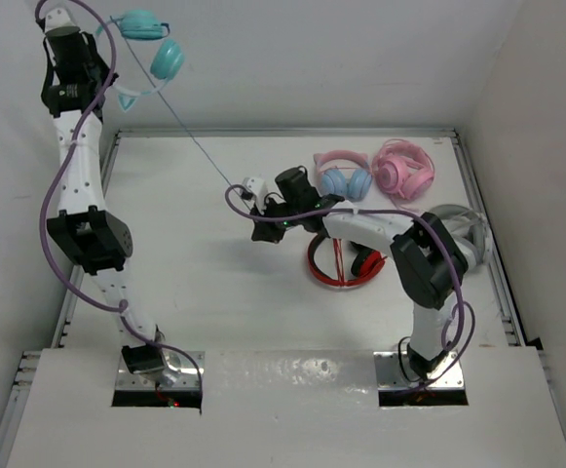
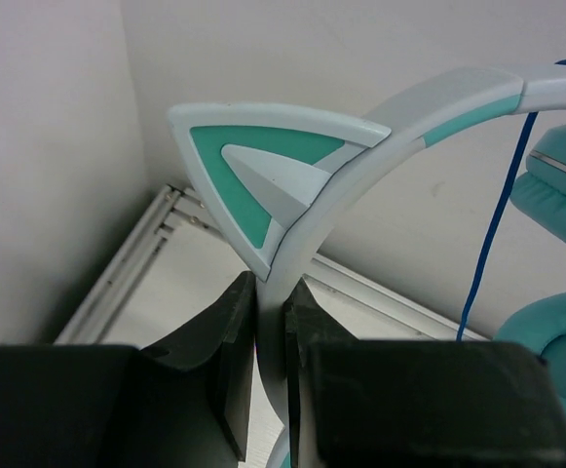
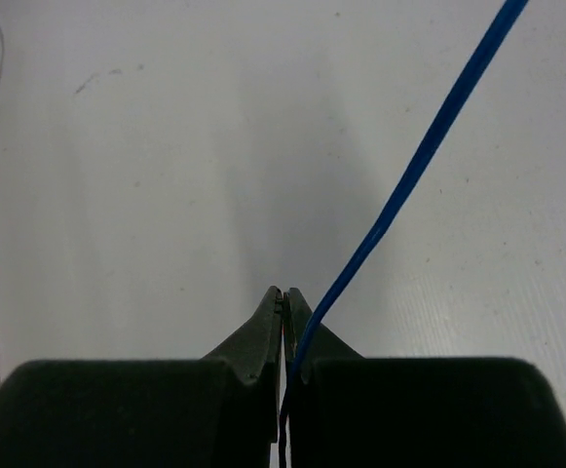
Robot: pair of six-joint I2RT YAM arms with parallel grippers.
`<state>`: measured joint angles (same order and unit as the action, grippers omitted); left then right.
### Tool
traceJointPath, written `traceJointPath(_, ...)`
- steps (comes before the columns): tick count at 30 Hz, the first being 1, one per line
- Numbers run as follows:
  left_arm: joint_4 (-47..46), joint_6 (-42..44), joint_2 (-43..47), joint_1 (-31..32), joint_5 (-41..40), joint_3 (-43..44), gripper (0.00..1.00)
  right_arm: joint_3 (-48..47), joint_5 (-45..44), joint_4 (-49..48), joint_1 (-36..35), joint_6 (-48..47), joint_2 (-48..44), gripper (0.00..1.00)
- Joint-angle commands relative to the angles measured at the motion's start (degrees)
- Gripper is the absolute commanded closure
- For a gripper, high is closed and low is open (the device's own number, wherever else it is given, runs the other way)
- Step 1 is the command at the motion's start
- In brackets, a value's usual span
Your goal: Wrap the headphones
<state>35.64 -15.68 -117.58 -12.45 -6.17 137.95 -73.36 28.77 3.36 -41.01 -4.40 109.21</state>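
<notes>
The teal headphones (image 1: 156, 44) with a pale mint cat-ear headband hang high at the far left, above the table's back corner. My left gripper (image 1: 95, 76) is shut on the headband; the left wrist view shows the jaws (image 2: 271, 302) clamping the band just below a cat ear (image 2: 263, 175), with a teal cup (image 2: 560, 341) at right. The thin blue cable (image 1: 195, 136) runs taut down from the cups to my right gripper (image 1: 246, 190), which is over mid-table. In the right wrist view that gripper (image 3: 284, 297) is shut on the cable (image 3: 409, 166).
A pink-banded pair with blue cups (image 1: 344, 175) and an all-pink pair (image 1: 404, 168) lie at the back right. Red headphones (image 1: 339, 263) lie under my right arm, with a grey object (image 1: 466, 229) at the right edge. White walls enclose the table.
</notes>
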Motion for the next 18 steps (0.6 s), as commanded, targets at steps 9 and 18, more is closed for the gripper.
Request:
traceJointPath(9,-19.1,27.4,3.2,9.9,-11.3,-8.1,1.00,-16.2,-9.4,11.3,-1.4,-10.9,-8.9,1.00)
traceJointPath(18,-18.9,32.4,3.3,11.8,-9.5,-11.9,1.00,-27.5,-20.7,19.4,-1.4,-19.1,-11.7,1.00)
